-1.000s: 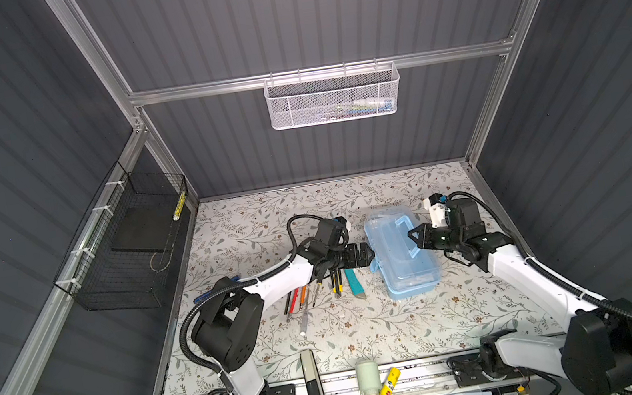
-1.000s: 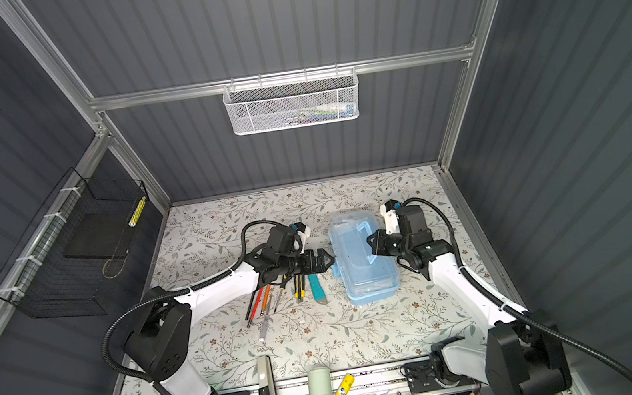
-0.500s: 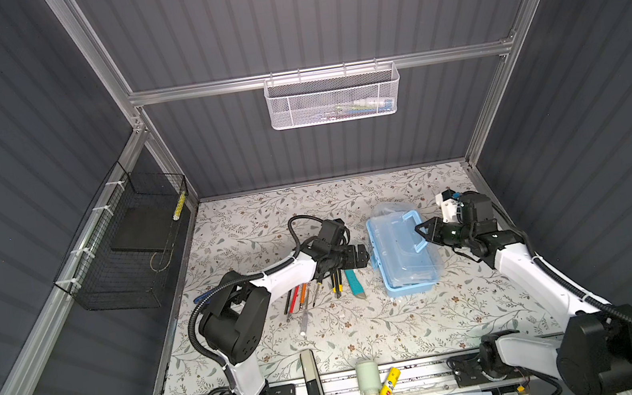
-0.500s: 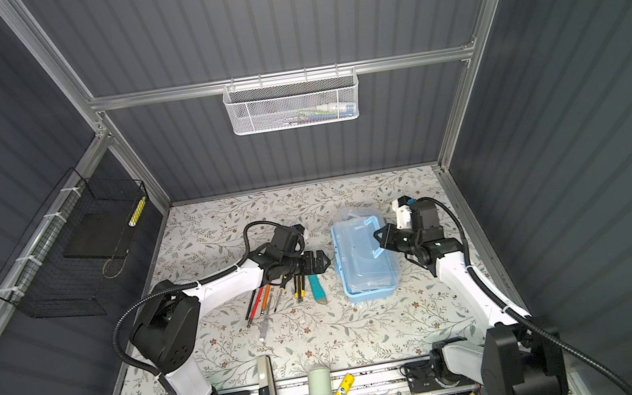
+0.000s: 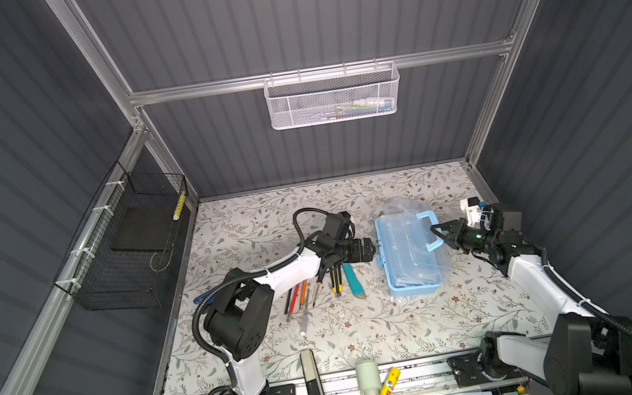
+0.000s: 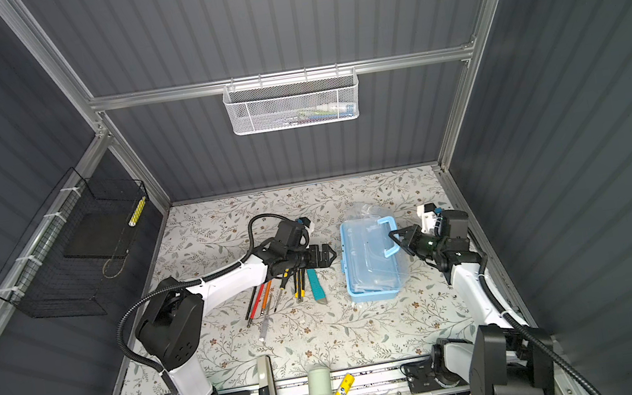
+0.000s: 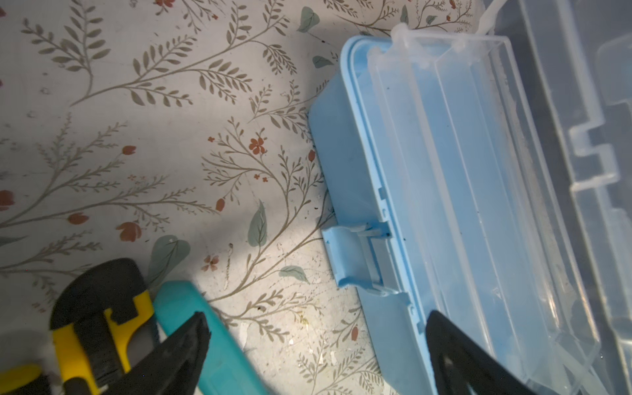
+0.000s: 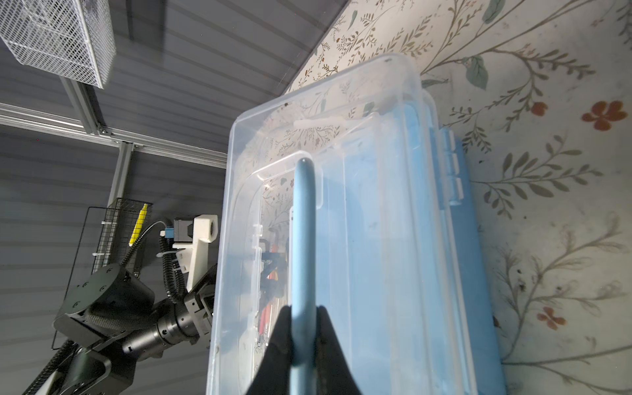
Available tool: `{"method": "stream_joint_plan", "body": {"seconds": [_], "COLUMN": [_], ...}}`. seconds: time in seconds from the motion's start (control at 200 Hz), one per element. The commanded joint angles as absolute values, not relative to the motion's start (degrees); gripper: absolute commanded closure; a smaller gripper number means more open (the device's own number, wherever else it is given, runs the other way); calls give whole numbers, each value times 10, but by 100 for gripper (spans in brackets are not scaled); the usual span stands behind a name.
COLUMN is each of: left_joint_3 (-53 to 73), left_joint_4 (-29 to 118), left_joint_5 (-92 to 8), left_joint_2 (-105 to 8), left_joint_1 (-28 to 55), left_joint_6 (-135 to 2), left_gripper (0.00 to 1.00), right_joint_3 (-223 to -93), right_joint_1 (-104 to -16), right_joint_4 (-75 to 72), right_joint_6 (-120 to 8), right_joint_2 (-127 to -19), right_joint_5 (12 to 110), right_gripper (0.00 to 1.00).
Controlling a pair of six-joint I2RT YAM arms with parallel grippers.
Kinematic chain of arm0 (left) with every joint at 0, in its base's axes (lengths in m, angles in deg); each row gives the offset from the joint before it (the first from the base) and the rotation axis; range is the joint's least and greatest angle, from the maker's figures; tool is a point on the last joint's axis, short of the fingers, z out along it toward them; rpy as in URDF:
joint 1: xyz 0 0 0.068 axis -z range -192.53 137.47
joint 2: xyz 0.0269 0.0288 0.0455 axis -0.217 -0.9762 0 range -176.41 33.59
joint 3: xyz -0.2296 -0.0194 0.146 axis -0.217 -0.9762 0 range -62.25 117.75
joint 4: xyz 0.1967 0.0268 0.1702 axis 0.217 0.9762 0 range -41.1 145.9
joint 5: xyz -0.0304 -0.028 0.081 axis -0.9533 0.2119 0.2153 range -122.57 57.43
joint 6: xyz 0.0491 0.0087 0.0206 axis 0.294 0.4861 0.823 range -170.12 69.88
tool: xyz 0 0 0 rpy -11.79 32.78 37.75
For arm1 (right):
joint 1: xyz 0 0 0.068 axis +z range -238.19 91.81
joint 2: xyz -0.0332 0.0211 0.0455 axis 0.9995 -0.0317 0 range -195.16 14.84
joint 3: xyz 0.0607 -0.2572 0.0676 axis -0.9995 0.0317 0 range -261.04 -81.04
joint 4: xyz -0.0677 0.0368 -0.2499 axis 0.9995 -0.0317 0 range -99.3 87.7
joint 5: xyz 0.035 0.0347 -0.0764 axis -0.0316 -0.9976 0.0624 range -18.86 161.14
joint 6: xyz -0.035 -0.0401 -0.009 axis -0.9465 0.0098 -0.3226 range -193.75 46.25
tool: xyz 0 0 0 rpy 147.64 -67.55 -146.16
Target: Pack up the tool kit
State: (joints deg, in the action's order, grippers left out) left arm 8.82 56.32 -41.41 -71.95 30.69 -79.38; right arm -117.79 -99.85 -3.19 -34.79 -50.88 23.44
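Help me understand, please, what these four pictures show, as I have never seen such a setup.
These are two robot arms at a floral table, each ending in a two-fingered gripper. The two wide pictures come from one paired camera overhead, so they look nearly alike; the two close-ups come from cameras on the wrists. On the table sits the tool kit, a light-blue box with a clear lid. Beside it lie loose slim hand tools and a teal cutter. The right gripper is shut on the kit's blue handle, with the lid tilted up. The left gripper is open and empty, beside the box's latch. A white mesh basket and a black wire basket hang on the walls.
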Motion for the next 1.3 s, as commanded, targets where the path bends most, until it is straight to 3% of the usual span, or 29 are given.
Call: {"method": "stream_joint_plan", "body": {"seconds": [0.0, 0.641, 0.876, 1.106, 1.291], "left_joint_3": [111, 137, 105, 107, 115], "left_joint_4": [568, 609, 643, 656, 653], "left_joint_5": [-423, -400, -357, -340, -341], "left_joint_2": [-744, -797, -781, -768, -761], "left_joint_1": [314, 334, 333, 332, 332], "left_joint_6": [-780, -779, -777, -774, -772], "left_gripper": [1, 1, 1, 1, 1], "right_joint_3": [-1181, -1183, -1228, -1290, -1294], "right_joint_1": [-1006, -1007, -1018, -1024, -1035], "right_joint_4": [8, 30, -34, -209, -254], "right_joint_6": [-325, -319, -363, -496, -543], "right_joint_2": [-496, -503, -511, -501, -496], "right_joint_5": [180, 167, 184, 352, 435], "right_gripper": [100, 100, 100, 100, 99]}}
